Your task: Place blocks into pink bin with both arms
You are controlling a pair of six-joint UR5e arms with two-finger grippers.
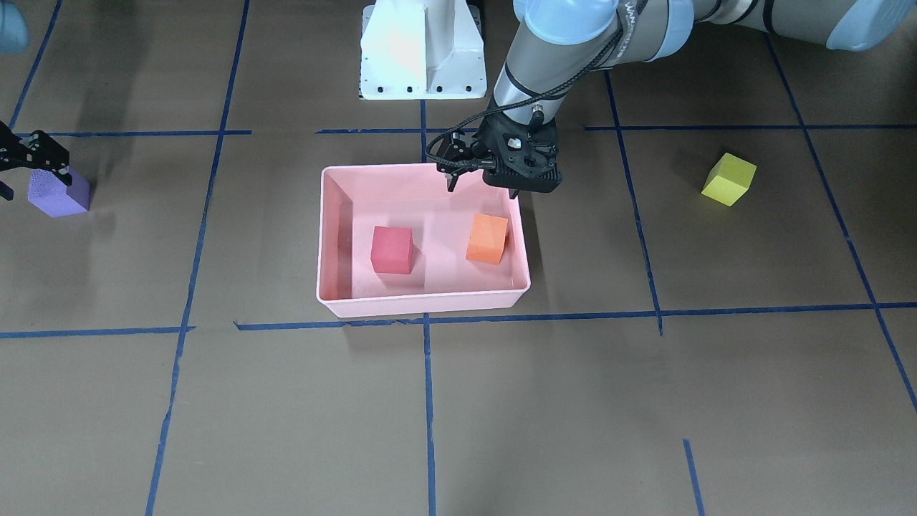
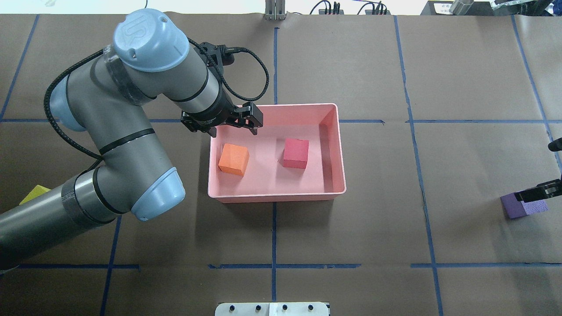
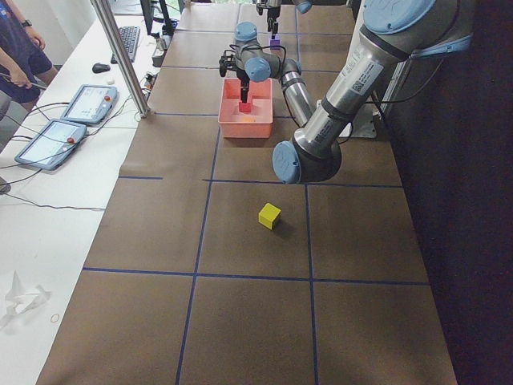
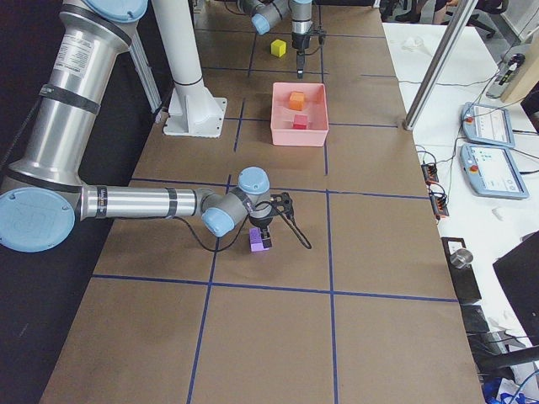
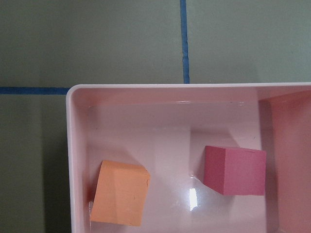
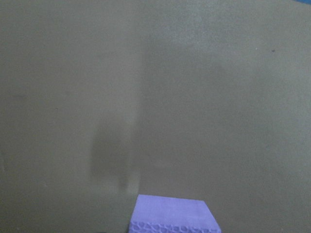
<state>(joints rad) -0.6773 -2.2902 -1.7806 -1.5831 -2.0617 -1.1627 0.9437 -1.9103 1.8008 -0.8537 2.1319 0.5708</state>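
Bin (image 2: 276,198) long axis left-right; left gripper (image 1: 481,188) spread, empty; right gripper (image 1: 34,172): spread, empty.

Clear gap between orange block (image 2: 233,159) and red block (image 2: 296,152) in pink bin (image 2: 276,196), left end effector (image 2: 233,127) above.

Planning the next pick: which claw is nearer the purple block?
Right. The right claw is open right at the purple block; the left claw hangs open over the bin's rim, far off across the table.
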